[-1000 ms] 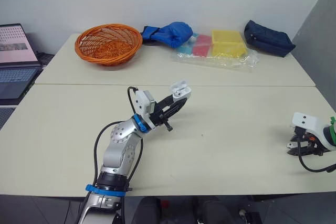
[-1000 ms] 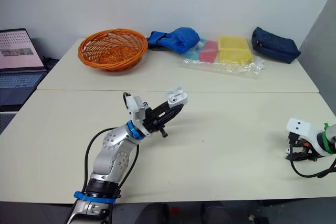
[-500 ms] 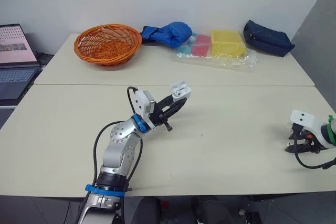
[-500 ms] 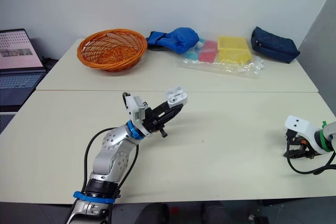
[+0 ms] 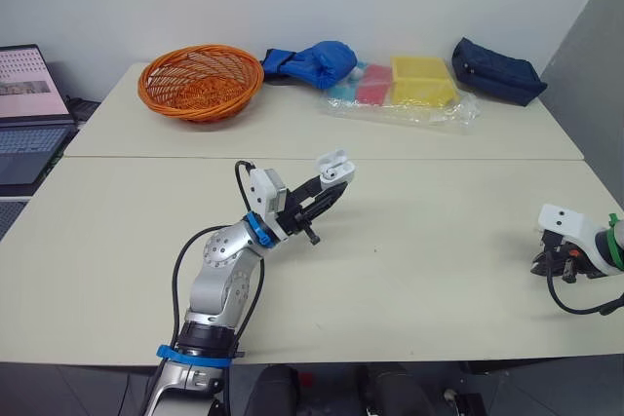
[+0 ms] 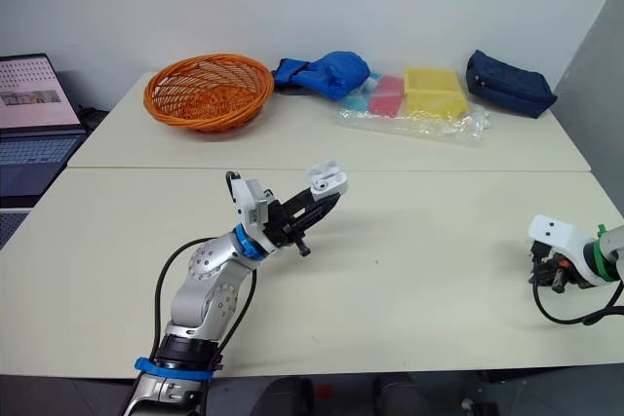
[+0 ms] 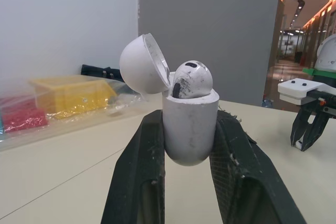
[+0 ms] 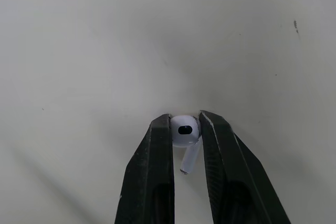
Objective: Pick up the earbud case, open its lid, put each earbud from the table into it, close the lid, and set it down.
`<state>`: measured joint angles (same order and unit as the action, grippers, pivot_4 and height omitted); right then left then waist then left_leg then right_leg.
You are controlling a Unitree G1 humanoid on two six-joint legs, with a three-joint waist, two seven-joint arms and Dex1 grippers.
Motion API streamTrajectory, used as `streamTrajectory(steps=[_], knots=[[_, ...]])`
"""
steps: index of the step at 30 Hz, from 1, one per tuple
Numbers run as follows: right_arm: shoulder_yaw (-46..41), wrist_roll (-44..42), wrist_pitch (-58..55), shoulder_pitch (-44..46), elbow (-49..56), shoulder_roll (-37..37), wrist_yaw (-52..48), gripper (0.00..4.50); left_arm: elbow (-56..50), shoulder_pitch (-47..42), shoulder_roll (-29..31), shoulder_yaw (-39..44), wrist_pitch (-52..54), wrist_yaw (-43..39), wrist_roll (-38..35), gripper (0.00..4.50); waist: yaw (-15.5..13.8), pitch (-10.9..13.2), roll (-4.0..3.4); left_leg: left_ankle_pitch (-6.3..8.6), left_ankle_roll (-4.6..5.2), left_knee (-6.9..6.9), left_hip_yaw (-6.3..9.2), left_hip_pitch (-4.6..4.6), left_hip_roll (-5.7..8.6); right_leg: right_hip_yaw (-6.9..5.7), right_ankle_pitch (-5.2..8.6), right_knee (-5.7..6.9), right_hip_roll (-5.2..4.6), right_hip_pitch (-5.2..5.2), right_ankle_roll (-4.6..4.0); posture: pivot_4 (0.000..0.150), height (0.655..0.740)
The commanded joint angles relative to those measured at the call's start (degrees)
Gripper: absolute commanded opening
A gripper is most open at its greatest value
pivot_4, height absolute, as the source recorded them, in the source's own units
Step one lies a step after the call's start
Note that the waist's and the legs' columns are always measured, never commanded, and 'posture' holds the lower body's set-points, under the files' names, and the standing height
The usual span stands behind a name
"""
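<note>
The left claw (image 5: 330, 185) is shut on the earbud case (image 7: 190, 127) and holds it up off the tabletop (image 5: 439, 241). The lid (image 7: 143, 64) is open. It tips back on the side away from the right claw (image 8: 185, 122). The first earbud (image 7: 192, 80) sits in the case with its round head poking out of the top.

The right claw is pinched narrow on the second earbud (image 8: 185, 130). It grips the round head. The thin stem points back along the fingers toward the wrist. The claw is low, close to the tabletop. I cannot tell if the earbud is off the tabletop yet.

What matters for the next move is where the case is. It is far off to the left of the right claw, and higher up. So I think the right claw must go up and left to get there. Then the stem has to point down into the free hole beside the first earbud. That hole is hard to see from here.
</note>
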<state>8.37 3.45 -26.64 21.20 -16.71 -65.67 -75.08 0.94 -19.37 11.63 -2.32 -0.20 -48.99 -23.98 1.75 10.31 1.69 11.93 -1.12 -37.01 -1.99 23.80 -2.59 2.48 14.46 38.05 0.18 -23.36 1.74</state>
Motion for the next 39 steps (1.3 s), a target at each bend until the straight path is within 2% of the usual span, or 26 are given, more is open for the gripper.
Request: streamTrajectory(steps=[1, 5, 9, 12, 16, 25, 39], knots=[[-1.25, -1.31, -0.85, 1.03, 1.38, 1.10, 0.75, 0.37, -1.34, -1.19, 0.09, -0.10, -0.89, -0.29, -0.20, 0.77, 0.02, 0.00, 0.00, 0.00, 0.00, 0.00, 0.00, 0.00, 0.00, 0.00, 0.00, 0.00, 0.00, 0.00, 0.00, 0.150, 0.7400], [-9.65, -13.39, -11.22, 4.51, 17.55, 12.94, 6.88, 0.37, -1.25, -1.40, 0.07, 0.02, -0.91, -0.38, -0.26, 0.77, 0.75, 0.00, 0.01, 0.00, 0.00, 0.02, 0.08, -0.07, -0.09, 0.09, -0.07, 0.05, 0.12, -0.01, -0.07, 0.150, 0.7400], [-17.61, -22.61, -22.38, 10.12, 33.37, 30.04, 22.52, 0.37, -1.03, -1.87, -0.12, 0.05, -1.00, -0.43, -0.43, 0.77, 0.57, 0.02, -0.09, -0.02, -0.02, 0.06, 0.33, -0.03, -0.16, -0.02, -0.12, 0.24, 0.38, -0.12, -0.16, 0.150, 0.7400], [-21.46, -27.96, -26.38, 15.68, 41.40, 40.73, 33.16, 0.37, -0.95, -2.57, -0.27, -0.17, -0.56, -0.82, -0.89, 0.77, -0.22, 0.02, -0.09, -0.02, -0.03, 0.02, 0.27, 0.03, -0.16, -0.03, -0.05, 0.43, 0.35, -0.22, -0.23, 0.150, 0.7400], [-23.04, -31.66, -28.83, 18.52, 48.18, 49.85, 43.04, 0.37, 0.37, -4.41, -0.44, -0.25, -0.60, -1.78, -1.13, 0.77, -0.53, 0.00, -0.06, -0.02, -0.04, 0.02, 0.20, 0.14, -0.12, -0.09, -0.03, 0.38, 0.20, -0.25, -0.21, 0.150, 0.7400], [-13.43, -30.64, -21.74, 13.77, 50.11, 51.11, 46.24, 0.37, 2.50, -7.08, -0.84, 0.09, -0.09, -2.98, -2.01, 0.77, -0.09, -0.01, -0.06, -0.02, -0.02, 0.09, 0.14, 0.20, -0.14, -0.07, -0.07, 0.03, 0.18, -0.19, -0.16, 0.150, 0.7400], [-9.50, -30.69, -17.50, 10.34, 47.83, 50.24, 48.63, 0.37, 2.64, -7.75, -0.88, 0.16, 0.10, -3.81, -1.88, 0.77, -0.06, -0.01, -0.05, -0.02, -0.02, 0.12, 0.17, 0.20, -0.17, -0.10, -0.05, 0.03, 0.22, -0.19, -0.19, 0.150, 0.7400]])
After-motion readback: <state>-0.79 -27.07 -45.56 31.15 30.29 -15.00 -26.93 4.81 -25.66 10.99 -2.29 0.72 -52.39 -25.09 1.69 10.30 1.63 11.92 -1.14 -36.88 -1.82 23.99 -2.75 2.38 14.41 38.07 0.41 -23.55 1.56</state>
